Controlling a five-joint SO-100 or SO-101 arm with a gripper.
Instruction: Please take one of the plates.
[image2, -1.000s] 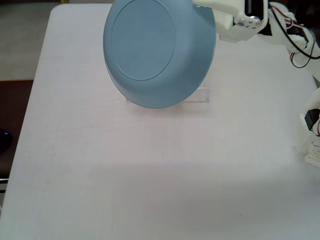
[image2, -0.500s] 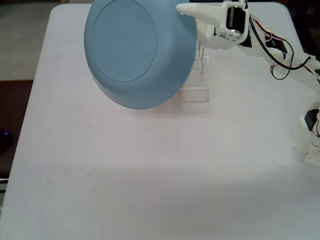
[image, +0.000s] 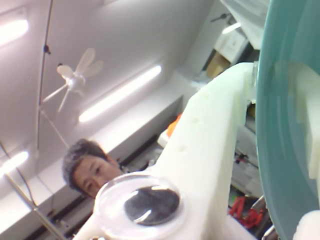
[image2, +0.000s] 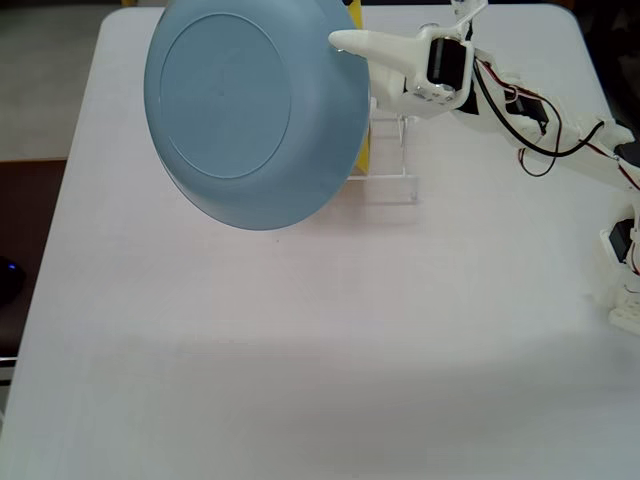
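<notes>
gripper (image2: 345, 45) pinches the rim of the blue plate (image2: 255, 110) | plate held up, tilted | above the white table (image2: 300, 340)

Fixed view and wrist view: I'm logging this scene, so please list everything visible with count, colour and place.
plate: one, light blue, held tilted above the table's far side, underside to the camera
yellow plate: one, only an edge showing behind the blue one
rack: one, clear, far centre of table
table: one, white
person: one, dark hair, wrist view background
ceiling fan: one, white, wrist view
arm: one, white, from right
fingers: white, shut on the plate's rim
</notes>
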